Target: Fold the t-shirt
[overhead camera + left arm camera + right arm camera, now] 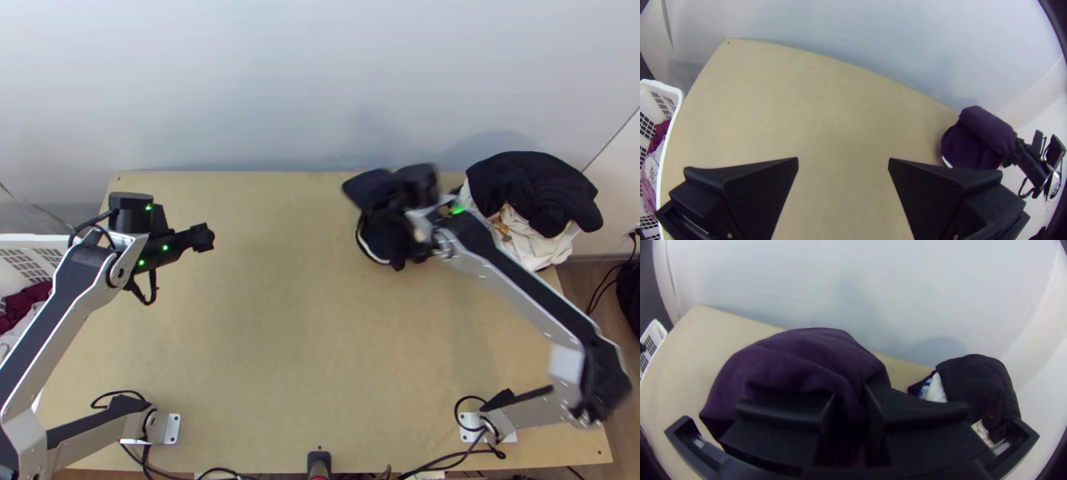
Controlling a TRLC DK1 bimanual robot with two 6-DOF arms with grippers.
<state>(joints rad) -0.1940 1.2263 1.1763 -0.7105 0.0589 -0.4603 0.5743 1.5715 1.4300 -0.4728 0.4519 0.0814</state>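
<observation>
Presumably for spreading, right fingers (920, 418) clamp the bunched t-shirt (804, 355) at the desk's (280, 352) one o'clock; left fingers (751, 191) gape wide, empty.

Basket (32, 238) cut off, right hand (418, 188) blurred (purple cloth (388, 240) too)

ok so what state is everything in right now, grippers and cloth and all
left gripper: open
right gripper: shut on purple cloth
purple cloth: bunched
black cloth: bunched, over white cloth
white cloth: crumpled
basket: holding clothes
</observation>
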